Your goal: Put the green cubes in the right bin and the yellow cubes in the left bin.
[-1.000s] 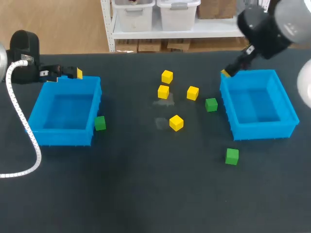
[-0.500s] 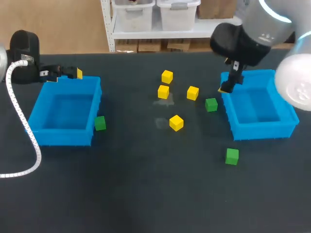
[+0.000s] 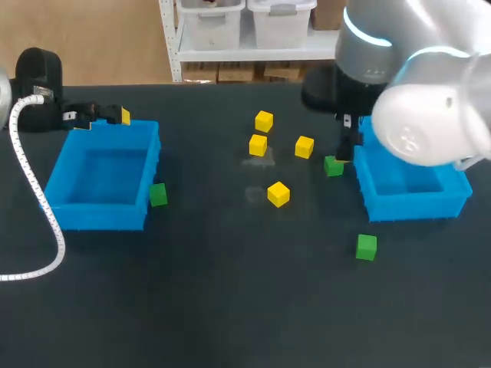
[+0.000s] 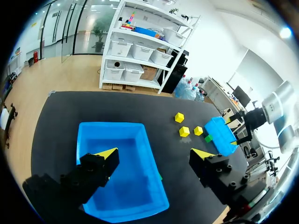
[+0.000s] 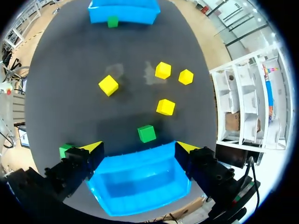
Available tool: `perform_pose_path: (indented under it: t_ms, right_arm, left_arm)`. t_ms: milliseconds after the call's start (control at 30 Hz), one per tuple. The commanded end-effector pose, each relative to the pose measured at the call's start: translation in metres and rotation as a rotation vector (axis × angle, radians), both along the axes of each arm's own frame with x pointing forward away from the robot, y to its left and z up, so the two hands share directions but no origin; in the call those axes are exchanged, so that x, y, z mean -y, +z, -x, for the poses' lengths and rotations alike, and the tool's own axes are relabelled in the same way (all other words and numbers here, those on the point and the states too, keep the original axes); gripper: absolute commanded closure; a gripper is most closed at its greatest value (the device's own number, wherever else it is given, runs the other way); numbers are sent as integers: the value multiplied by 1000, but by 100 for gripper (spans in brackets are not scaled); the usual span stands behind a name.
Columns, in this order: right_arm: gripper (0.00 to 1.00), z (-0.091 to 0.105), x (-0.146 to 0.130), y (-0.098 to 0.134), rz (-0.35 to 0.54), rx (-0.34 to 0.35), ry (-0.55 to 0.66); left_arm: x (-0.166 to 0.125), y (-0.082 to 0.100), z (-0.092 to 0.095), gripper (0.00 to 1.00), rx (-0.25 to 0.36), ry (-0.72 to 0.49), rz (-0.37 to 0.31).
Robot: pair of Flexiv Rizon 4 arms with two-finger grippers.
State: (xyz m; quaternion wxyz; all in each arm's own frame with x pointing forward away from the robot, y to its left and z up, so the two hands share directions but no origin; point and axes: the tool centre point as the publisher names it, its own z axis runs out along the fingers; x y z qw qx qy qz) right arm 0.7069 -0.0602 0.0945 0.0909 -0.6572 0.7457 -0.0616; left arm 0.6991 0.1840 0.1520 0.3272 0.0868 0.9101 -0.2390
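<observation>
Four yellow cubes (image 3: 264, 121) (image 3: 258, 144) (image 3: 304, 146) (image 3: 278, 194) lie mid-table. One green cube (image 3: 333, 165) sits just left of the right blue bin (image 3: 453, 184), another (image 3: 367, 247) lies in front of that bin, and a third (image 3: 158, 195) touches the left blue bin (image 3: 146, 172). My right gripper (image 3: 347, 147) hangs open over the right bin's left wall; in the right wrist view the gripper (image 5: 138, 147) has the green cube (image 5: 146, 133) just ahead of it and the bin (image 5: 140, 186) below. My left gripper (image 4: 154, 153) stays open over the left bin (image 4: 112, 127).
Both bins look empty inside. A white coiled cable (image 3: 34, 192) hangs from my left arm along the left bin's outer side. The right arm's bulk hides part of the right bin's far rim. Dark tabletop (image 3: 230, 307) stretches toward the front edge.
My right arm has swung left from the right bin's far corner and now stands over its left wall beside the green cube. The left arm and all cubes have stayed put.
</observation>
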Motion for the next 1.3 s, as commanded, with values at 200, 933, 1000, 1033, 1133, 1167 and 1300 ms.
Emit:
perform_pose_path:
  t_ms: [200, 933, 1000, 1033, 1133, 1167, 1300]
  right_arm:
    - [0, -8, -4, -32, 36, -13, 0]
    - [0, -26, -1, -90, 124, -12, -51]
    - [0, -27, -1, -95, 128, -14, -61]
    - [0, -28, -2, -98, 132, -14, -66]
    - [53, -28, -4, -106, 150, 1, -70]
    - [76, -27, -4, -108, 153, 2, -72]
    - [100, -25, -4, -111, 163, 5, -70]
  left_arm:
    - [-1, -1, 0, 0, 5, -4, 6]
    - [-1, -1, 0, 0, 5, -4, 6]
    - [-1, -1, 0, 0, 5, -4, 6]
    - [-1, -1, 0, 0, 5, -4, 6]
    - [-1, -1, 0, 0, 5, -4, 6]
    - [-1, -1, 0, 0, 5, -4, 6]
    - [-1, -1, 0, 0, 5, -4, 6]
